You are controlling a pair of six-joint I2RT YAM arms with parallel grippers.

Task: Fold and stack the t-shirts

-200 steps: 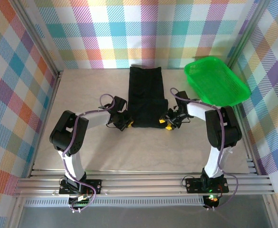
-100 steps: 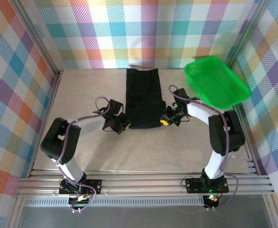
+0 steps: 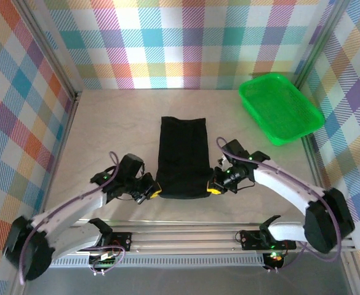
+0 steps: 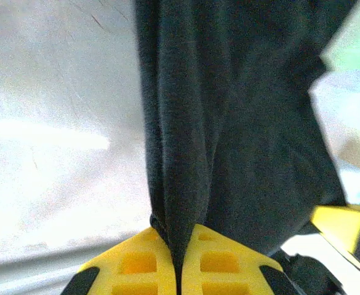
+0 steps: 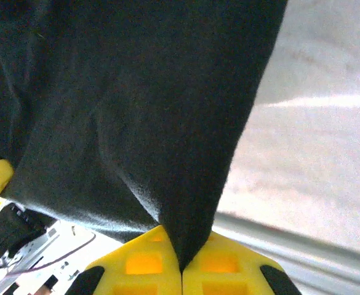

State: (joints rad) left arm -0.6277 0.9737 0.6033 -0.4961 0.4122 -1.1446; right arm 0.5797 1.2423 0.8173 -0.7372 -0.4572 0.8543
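1. Seen from above, a black t-shirt (image 3: 181, 157) lies folded into a long, narrow rectangle on the pale counter (image 3: 106, 123). It runs from the middle of the surface toward the near edge.
2. The left tool (image 3: 152, 192) is at the shirt's near left corner and the right tool (image 3: 212, 189) at its near right corner. Both arms reach in low, one from each side.
3. In the left wrist view, the yellow fingers (image 4: 136, 264) are pressed together on a gathered edge of black cloth, which stretches away from between them.
4. In the right wrist view, that tool's yellow pads (image 5: 143, 264) are likewise pinched on a fold of the same shirt, with pale counter to the right of the cloth.
5. From above, it cannot be told whether the held edge is lifted off the counter.
6. A bright green mesh basket (image 3: 280, 109) stands at the far right corner of the counter, well apart from the shirt.
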